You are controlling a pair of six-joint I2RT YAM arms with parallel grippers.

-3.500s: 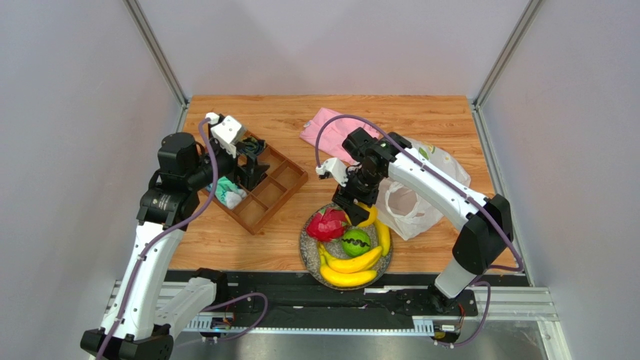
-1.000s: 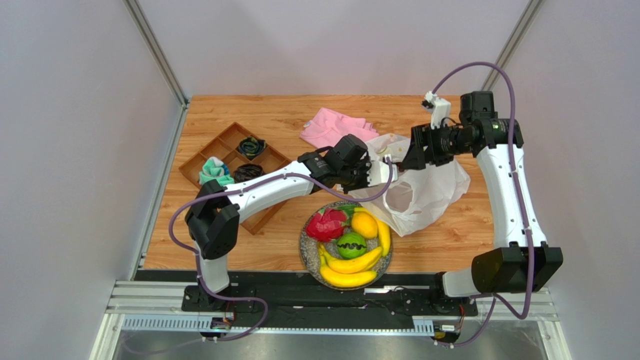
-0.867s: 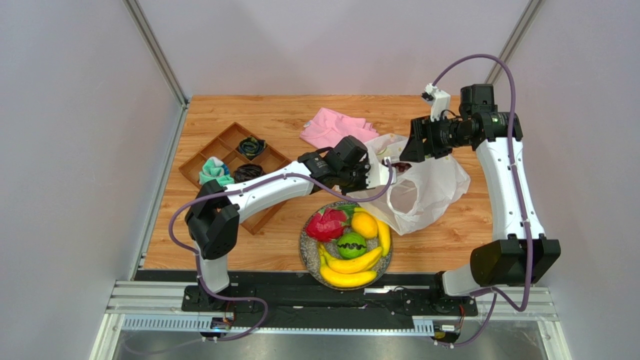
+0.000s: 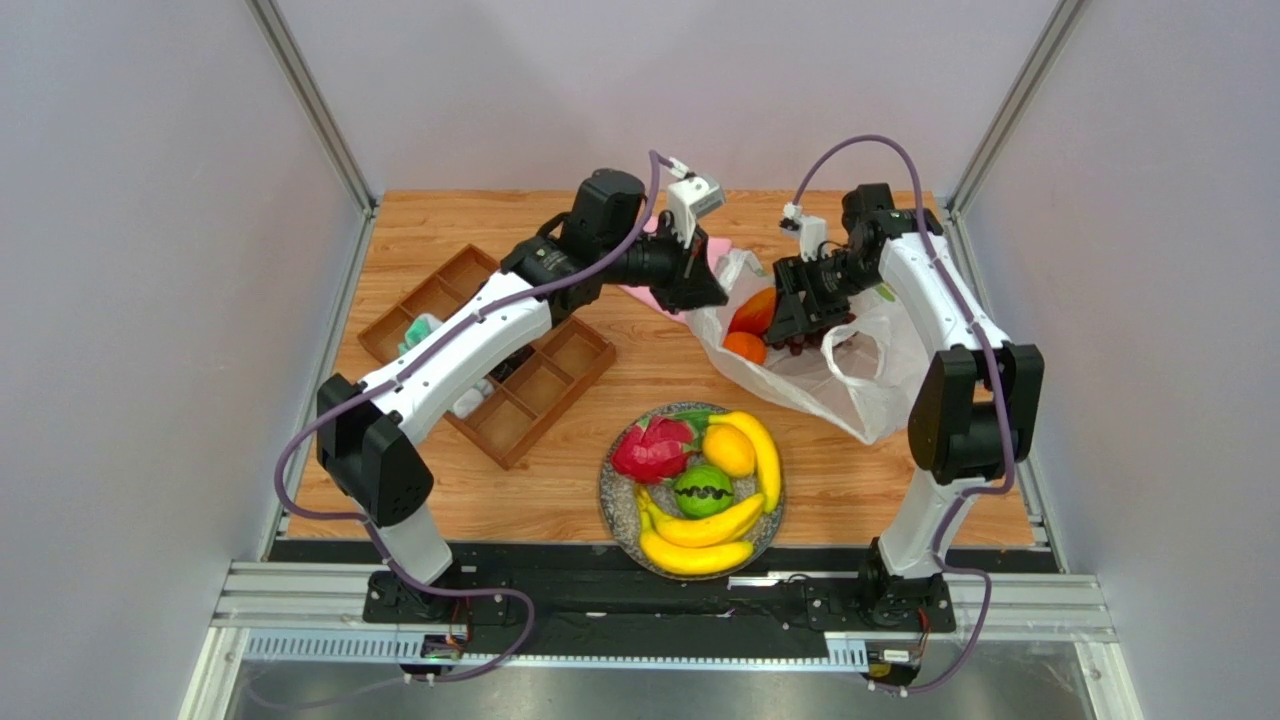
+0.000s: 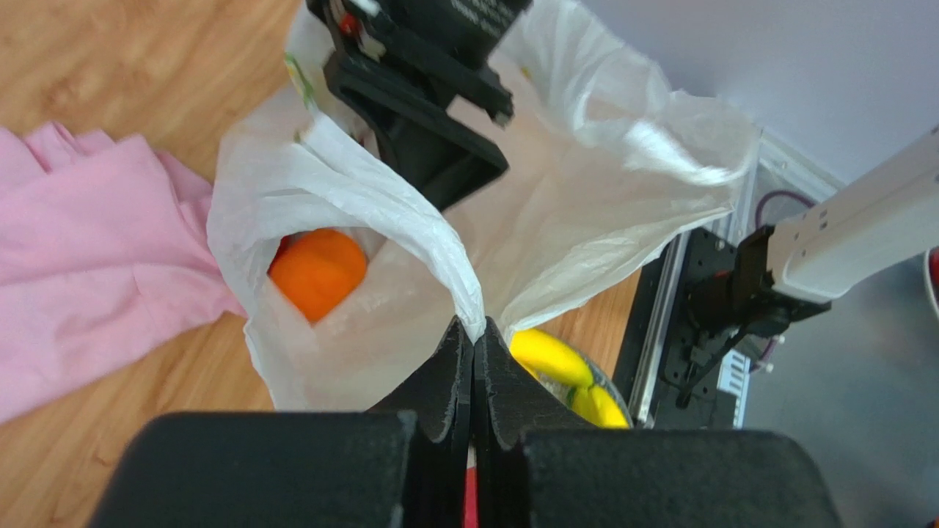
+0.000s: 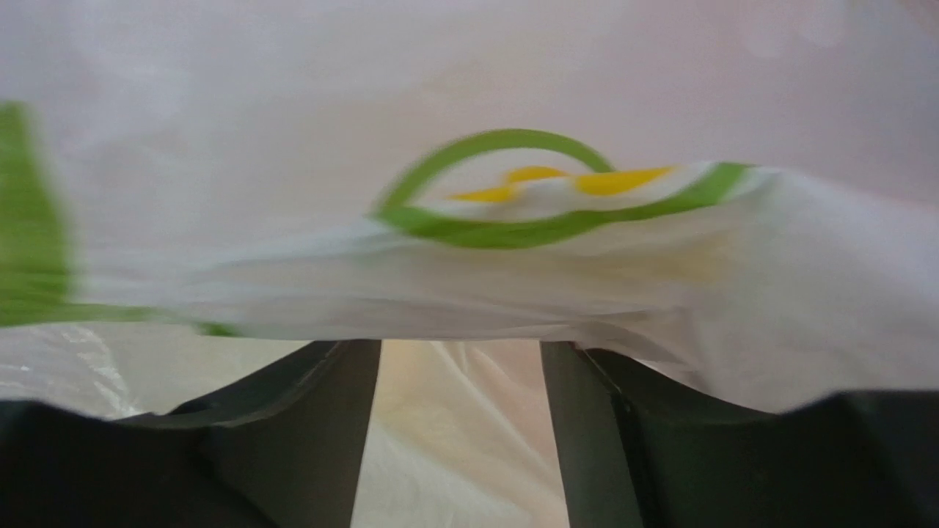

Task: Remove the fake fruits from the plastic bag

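Pinching the rim of the plastic bag (image 5: 617, 187), the left pincer (image 5: 474, 330) holds its mouth open above the bench (image 4: 496, 225). The thin film could slip or tear there and fall over the orange (image 5: 317, 272) inside. The right pincer (image 6: 460, 369), spread at the mouth, may snag film instead of fruit. Only a green-and-yellow motif (image 6: 551, 204) shows, with no readable writing.

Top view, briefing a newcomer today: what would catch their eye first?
The white bag at the table's back right stands out. The left gripper pinches its rim, and the right gripper reaches into its mouth, near an orange. Up front sits a plate piled with bright fruit.
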